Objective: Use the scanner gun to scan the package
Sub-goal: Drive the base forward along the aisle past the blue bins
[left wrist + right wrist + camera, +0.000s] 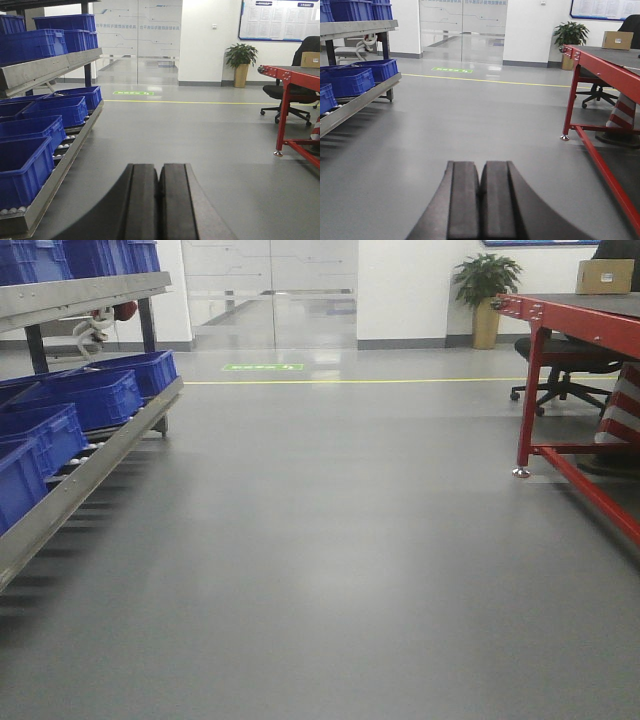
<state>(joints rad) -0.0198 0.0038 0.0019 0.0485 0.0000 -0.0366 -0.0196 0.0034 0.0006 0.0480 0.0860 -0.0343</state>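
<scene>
Floor (pixel 320 570) looks glossy (crates (pixel 100 395) plastic, table (pixel 570 318) metal).

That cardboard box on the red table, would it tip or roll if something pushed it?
Probably neither: the box sits low and flat-sided on the red table, so it should slide. Cardboard likely keeps it stiff and fairly light, though its contents are hidden.
</scene>
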